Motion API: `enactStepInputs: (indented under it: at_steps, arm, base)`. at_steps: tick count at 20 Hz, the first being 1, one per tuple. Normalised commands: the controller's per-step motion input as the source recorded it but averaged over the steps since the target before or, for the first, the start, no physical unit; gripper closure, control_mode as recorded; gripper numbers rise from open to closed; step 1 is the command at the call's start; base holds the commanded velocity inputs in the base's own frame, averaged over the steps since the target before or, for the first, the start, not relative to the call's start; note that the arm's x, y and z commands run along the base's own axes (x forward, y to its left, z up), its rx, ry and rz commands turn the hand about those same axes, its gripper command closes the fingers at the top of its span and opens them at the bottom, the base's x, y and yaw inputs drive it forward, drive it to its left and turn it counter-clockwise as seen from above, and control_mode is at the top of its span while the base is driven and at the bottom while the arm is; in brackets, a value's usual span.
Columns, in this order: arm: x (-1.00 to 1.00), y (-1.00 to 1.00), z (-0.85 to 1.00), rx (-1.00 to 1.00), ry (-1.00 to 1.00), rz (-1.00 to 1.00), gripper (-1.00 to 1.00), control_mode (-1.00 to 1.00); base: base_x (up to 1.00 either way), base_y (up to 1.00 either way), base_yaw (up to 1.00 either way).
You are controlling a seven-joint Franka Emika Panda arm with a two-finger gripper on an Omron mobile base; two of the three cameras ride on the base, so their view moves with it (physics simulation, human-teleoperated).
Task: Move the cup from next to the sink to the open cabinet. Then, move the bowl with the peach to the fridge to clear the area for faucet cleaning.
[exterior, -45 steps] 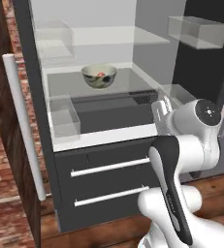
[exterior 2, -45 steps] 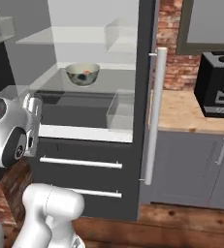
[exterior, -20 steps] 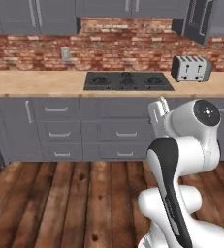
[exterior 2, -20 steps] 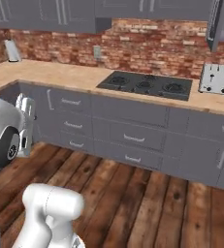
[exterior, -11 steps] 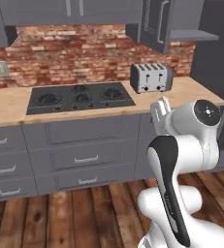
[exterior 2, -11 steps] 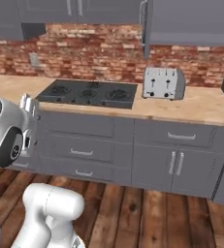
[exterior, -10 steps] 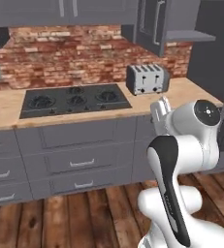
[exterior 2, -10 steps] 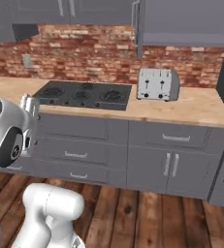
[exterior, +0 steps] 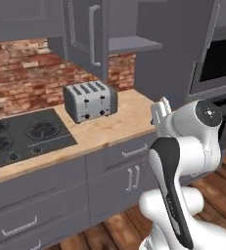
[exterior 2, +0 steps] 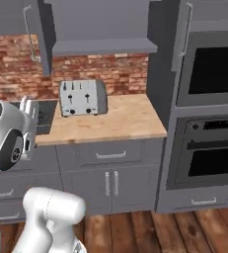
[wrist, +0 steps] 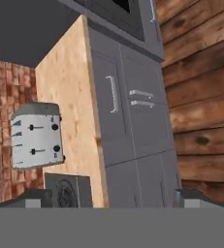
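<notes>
Hand (exterior: 159, 108) is riding tucked close against the arm, jaws spread wide and carrying nothing, likely a travel posture. Base is facing a toaster (exterior: 90, 100) on the tabletop (exterior: 115, 128), hob (exterior: 21, 137) to the left, oven (exterior 2: 208, 105) to the right. An open wall cabinet (exterior 2: 101, 45) is hanging above. Cup, bowl and peach can't be located or described from here.

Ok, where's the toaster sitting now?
The toaster sits on the wood counter against the brick wall, right of the stovetop, below the open cabinet.
</notes>
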Motion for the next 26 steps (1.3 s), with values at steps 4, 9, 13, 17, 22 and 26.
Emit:
enactStepInputs:
  at_steps: [4,9,13,17,22,26]
  arm:
    - [0.0,0.0,0.0,0.0,0.0,0.0,-1.0,1.0]
    - [0.0,0.0,0.0,0.0,0.0,0.0,-1.0,1.0]
    - [0.0,0.0,0.0,0.0,0.0,0.0,-1.0,1.0]
    - [0.0,0.0,0.0,0.0,0.0,0.0,-1.0,1.0]
    - [0.0,0.0,0.0,0.0,0.0,0.0,-1.0,1.0]
    - [0.0,0.0,0.0,0.0,0.0,0.0,-1.0,1.0]
  base:
    - [0.27,-0.45,-0.85]
    - [0.06,-0.41,-0.94]
    - [0.07,-0.39,-0.94]
    - [0.41,-0.37,-0.84]
    - [0.96,-0.09,-0.61]
    - [1.0,0.13,-0.38]
